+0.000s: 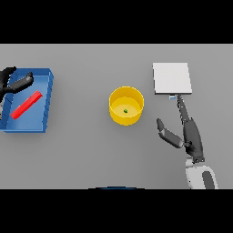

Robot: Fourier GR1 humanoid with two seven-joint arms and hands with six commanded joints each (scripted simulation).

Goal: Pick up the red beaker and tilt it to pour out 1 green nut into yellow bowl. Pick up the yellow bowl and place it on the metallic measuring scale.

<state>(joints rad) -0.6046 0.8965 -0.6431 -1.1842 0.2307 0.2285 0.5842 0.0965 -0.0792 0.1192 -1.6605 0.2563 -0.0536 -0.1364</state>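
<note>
Bowl first: the yellow bowl (126, 106) stands mid-table with one green nut (125, 110) inside. Right of it sits the metallic measuring scale (171, 78). The right hand (189, 133) is pointing, index finger straight. The red beaker (26, 105) lies in a blue tray (47, 98); the left hand (13, 83) hangs relaxed there.

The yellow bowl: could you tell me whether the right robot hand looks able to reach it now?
Probably yes: the right robot hand lies beside the yellow bowl, with only bare table between them.
</note>
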